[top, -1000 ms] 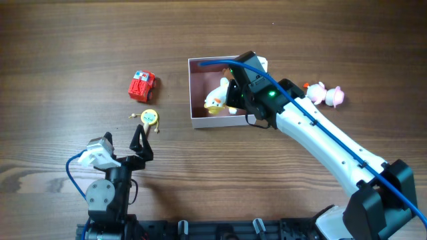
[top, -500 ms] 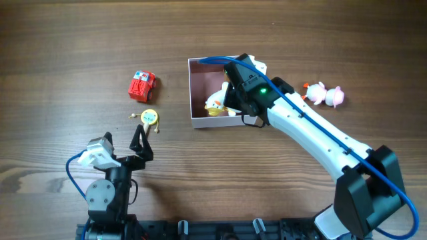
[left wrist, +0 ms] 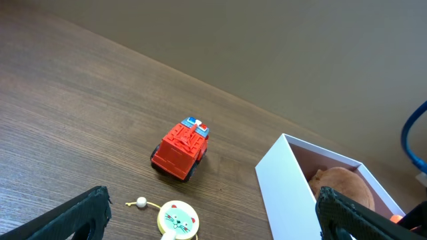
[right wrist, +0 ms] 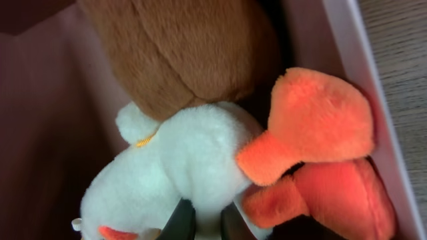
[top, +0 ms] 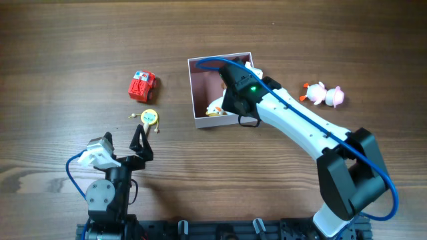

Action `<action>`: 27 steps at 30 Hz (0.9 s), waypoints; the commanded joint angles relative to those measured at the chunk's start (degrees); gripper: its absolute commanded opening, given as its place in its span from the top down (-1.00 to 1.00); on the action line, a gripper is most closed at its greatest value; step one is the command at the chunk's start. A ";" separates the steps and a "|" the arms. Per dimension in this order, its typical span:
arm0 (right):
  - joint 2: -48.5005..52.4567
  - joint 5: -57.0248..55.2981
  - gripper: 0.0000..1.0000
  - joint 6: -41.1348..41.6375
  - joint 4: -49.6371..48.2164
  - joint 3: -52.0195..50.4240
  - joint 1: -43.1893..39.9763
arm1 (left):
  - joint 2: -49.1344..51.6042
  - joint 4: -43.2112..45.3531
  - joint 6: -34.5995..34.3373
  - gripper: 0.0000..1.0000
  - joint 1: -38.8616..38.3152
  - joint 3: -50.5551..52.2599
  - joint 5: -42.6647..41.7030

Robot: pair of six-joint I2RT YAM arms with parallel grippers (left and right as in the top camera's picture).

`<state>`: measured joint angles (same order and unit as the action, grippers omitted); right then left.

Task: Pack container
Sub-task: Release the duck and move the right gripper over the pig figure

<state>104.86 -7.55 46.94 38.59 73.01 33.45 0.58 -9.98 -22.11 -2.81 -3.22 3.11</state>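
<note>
Overhead, the container (top: 202, 83) sits near the middle of the table (top: 67, 40), and the right gripper (top: 225, 101) reaches down into its near right corner. The right wrist view shows why: the fingers (right wrist: 177, 221) pinch the body of a white duck (right wrist: 180, 160). The duck's orange feet (right wrist: 313, 127) press toward the container's right wall, and a brown plush toy (right wrist: 187, 47) is packed just behind it. Holding the duck low against the brown toy looks meant to seat it in that corner and leave the pink floor on the container's left side free for more toys. I judge the step in hand to be setting the duck down, with letting go to follow.

The left gripper (top: 141, 143) rests well apart from the container, below and to its left. Its fingers are spread wide and hold nothing, probably parked out of the other's way. A red truck (top: 141, 86) and a yellow cat-face disc (top: 150, 117) lie left of the container, and one pink toy lies right of it. All are outside it, so the packing looks only partly done.
</note>
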 commanded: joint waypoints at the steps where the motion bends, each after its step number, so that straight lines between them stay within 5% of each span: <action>1: 2.67 -0.50 0.91 1.16 -0.85 0.52 0.13 | -0.20 0.28 1.09 -0.99 0.48 0.31 0.33; 8: 2.71 0.20 0.89 -0.07 -1.09 0.55 0.13 | -0.20 0.28 1.09 -0.99 0.48 0.31 0.33; 11: 2.71 0.55 0.32 -0.70 -1.09 0.55 0.13 | -0.20 0.28 1.09 -1.00 0.48 0.31 0.33; 15: 2.71 0.55 -0.18 -1.99 -1.01 1.16 0.13 | -0.20 0.28 1.09 -0.99 0.48 0.31 0.33; 27: 1.09 -1.92 -0.28 -8.09 2.51 9.51 0.07 | -0.20 0.28 1.09 -1.00 0.48 0.31 0.33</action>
<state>105.56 -7.27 42.13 39.79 77.76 33.45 0.58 -9.98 -22.13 -2.81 -3.22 3.11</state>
